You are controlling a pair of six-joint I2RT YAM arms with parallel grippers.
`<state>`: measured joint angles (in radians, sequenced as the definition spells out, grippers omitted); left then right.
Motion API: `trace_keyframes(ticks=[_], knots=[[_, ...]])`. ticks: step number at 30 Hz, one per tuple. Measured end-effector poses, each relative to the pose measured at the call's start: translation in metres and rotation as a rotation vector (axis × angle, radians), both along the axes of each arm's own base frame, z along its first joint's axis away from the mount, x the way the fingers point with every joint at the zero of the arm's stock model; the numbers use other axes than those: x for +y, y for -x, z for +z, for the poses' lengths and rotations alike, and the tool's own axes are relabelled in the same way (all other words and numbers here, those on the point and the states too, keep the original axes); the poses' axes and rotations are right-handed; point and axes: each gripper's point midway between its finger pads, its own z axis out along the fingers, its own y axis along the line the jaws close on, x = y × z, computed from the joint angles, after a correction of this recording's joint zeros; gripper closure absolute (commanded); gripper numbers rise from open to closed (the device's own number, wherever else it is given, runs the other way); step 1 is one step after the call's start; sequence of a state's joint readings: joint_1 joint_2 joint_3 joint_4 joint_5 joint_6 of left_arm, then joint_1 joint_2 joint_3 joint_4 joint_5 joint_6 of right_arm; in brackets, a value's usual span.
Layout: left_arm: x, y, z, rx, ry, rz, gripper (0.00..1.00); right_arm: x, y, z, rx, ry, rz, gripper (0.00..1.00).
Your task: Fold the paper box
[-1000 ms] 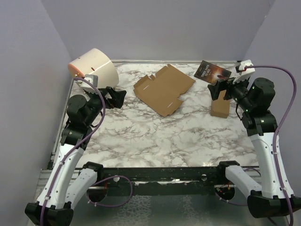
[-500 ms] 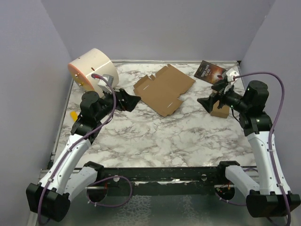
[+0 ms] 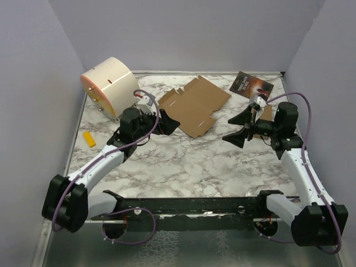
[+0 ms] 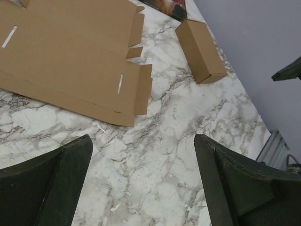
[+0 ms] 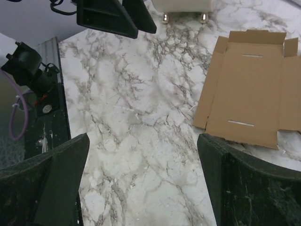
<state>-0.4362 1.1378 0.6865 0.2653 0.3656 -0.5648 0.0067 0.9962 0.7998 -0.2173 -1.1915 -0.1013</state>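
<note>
At the far left stands a pale round drum (image 3: pixel 108 83), smooth-sided, which we leave alone. Our left tool (image 3: pixel 172 123) hangs with its jaws spread wide and nothing between them, near the near-left edge of the paper box (image 3: pixel 194 105). The box lies flat and unfolded toward the far middle of the bench (image 3: pixel 183 167). It is a matte brown cardboard sheet cut with side flaps, tabs and thin slots, and it sits at a slant to the bench edges. Nothing looks folded yet, so we judge the step in hand to be the approach for a first fold. To do it well we would come in low and slip one finger under a flap, since the sheet lies flush on the slick marbled top. The other tool should press the middle panel so the sheet cannot skate. Our right tool (image 3: pixel 228 128) is likewise wide open and empty, near the sheet's right corner. Beyond it sit a smaller box (image 4: pixel 200 52) and a dark glossy booklet (image 3: pixel 251 85)
</note>
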Motion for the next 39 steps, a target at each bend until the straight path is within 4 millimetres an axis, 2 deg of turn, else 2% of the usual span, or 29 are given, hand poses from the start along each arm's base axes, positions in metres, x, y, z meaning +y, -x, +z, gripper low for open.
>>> trace_keyframes(ticks=[4, 8, 12, 15, 17, 18, 19, 21, 22, 24, 27, 31, 35, 39], knots=[[-0.007, -0.019, -0.026, 0.050, -0.038, 0.004, 0.14, 0.001, -0.008, -0.016, 0.048, -0.027, -0.004, 0.01], [-0.010, -0.028, -0.037, 0.078, -0.055, 0.014, 0.13, 0.000, -0.029, -0.038, 0.154, -0.054, -0.055, 0.01], [-0.005, -0.028, -0.029, 0.057, -0.061, 0.038, 0.12, -0.003, -0.062, -0.073, 0.354, -0.071, -0.167, 0.01], [0.001, -0.024, -0.013, 0.014, -0.052, 0.054, 0.12, 0.000, -0.089, -0.108, 0.517, -0.042, -0.279, 0.01], [0.006, -0.018, -0.003, -0.018, -0.043, 0.068, 0.12, 0.007, -0.103, -0.125, 0.586, -0.009, -0.348, 0.00], [0.008, -0.016, 0.000, -0.029, -0.039, 0.074, 0.12, 0.012, -0.108, -0.130, 0.610, 0.007, -0.374, 0.03], [0.011, -0.013, 0.002, -0.038, -0.035, 0.079, 0.12, 0.015, -0.113, -0.135, 0.631, 0.020, -0.401, 0.10], [0.015, -0.009, 0.000, -0.040, -0.037, 0.090, 0.12, 0.021, -0.127, -0.145, 0.676, 0.042, -0.469, 0.31], [0.016, -0.007, -0.003, -0.036, -0.040, 0.094, 0.12, 0.022, -0.133, -0.149, 0.692, 0.045, -0.496, 0.38], [0.019, -0.005, -0.010, -0.022, -0.048, 0.101, 0.12, 0.020, -0.144, -0.159, 0.732, 0.044, -0.548, 0.44], [0.020, -0.004, -0.015, -0.010, -0.058, 0.108, 0.12, 0.016, -0.158, -0.179, 0.801, 0.061, -0.613, 0.46], [0.022, -0.004, -0.016, -0.012, -0.060, 0.118, 0.12, 0.012, -0.156, -0.200, 0.878, 0.083, -0.656, 0.51], [0.023, -0.004, -0.018, -0.006, -0.063, 0.119, 0.12, 0.013, -0.160, -0.209, 0.926, 0.087, -0.666, 0.71], [0.022, -0.005, -0.021, 0.001, -0.067, 0.119, 0.12, 0.017, -0.166, -0.223, 0.974, 0.088, -0.665, 0.83]])
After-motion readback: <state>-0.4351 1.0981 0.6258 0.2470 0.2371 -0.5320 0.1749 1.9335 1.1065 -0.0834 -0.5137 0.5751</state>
